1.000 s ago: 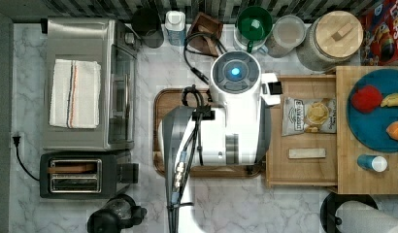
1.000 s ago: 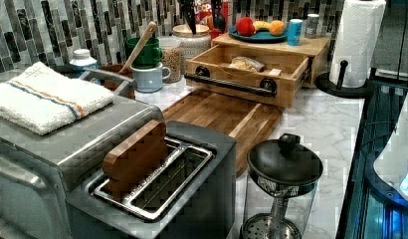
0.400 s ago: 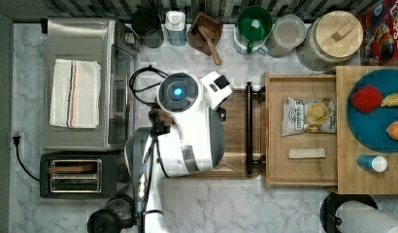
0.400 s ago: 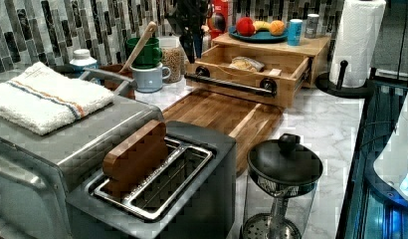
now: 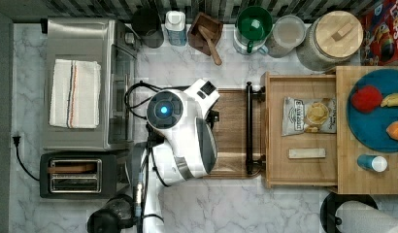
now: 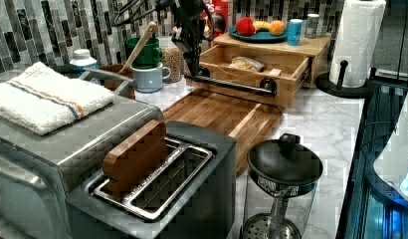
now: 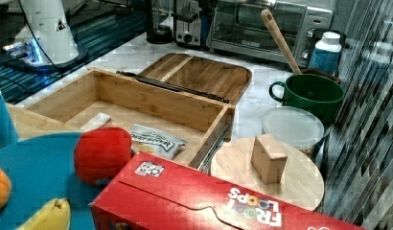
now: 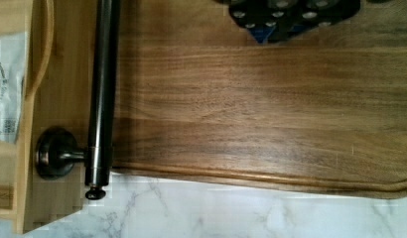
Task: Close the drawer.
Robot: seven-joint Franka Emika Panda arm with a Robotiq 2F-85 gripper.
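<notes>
1. Surface (image 5: 284,208): white marble with grey veining, running the full width of the top view; a backsplash of dark and pale tiles (image 6: 38,30) stands behind it in the left view.
2. Drawer (image 5: 304,165): light wood, pulled open from its low cabinet toward the top view's left, its front panel overhanging the cutting board's edge. Inside lie a crisp packet (image 5: 308,115) and a small pale block (image 5: 306,153). The black bar handle (image 5: 249,128) runs along the front panel.
3. Cutting board (image 8: 261,109): dark walnut, flat on the surface, directly in front of the drawer.
4. Robot arm (image 5: 182,131): white, positioned above the cutting board, just beside the handle on the top view's left. Claw: closed.
5. Cabinet top: blue plate (image 5: 376,116) bearing fruit; small blue-and-white canister (image 5: 372,163) beside it.
6. Back row, top view: water bottle (image 5: 175,26), green mug (image 5: 254,24), lidded glass jar (image 5: 289,34), wooden-lidded jar (image 5: 335,36), red cereal box (image 7: 204,201).
7. Top view's left: toaster oven (image 5: 85,82) with a folded towel (image 5: 74,93) on it; toaster (image 5: 75,174) in front of it; French press (image 6: 281,184) beside that.
8. Top view's lower right: paper towel roll (image 6: 360,40) on a black stand.
</notes>
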